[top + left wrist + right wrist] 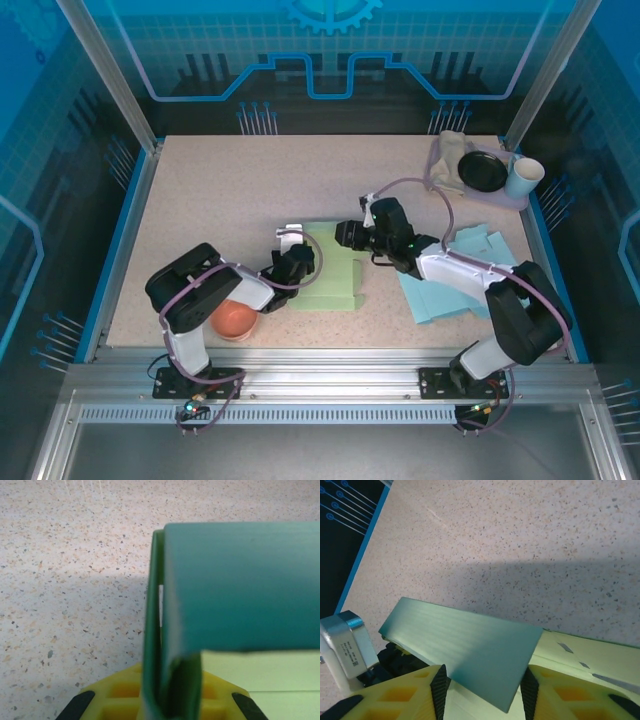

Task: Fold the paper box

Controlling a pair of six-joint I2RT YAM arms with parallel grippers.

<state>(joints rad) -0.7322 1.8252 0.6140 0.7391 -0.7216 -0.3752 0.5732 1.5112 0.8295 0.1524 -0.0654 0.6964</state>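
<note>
Centrally, green paper box (335, 270) lies between left hand (297, 262) and right hand (350, 237).

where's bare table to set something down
Free: the far-left stretch of table, from the left rim to the green paper box. Crowded: the middle, where both arms meet at the box; blue sheets right; tray with black dish far right; orange bowl near left.
</note>
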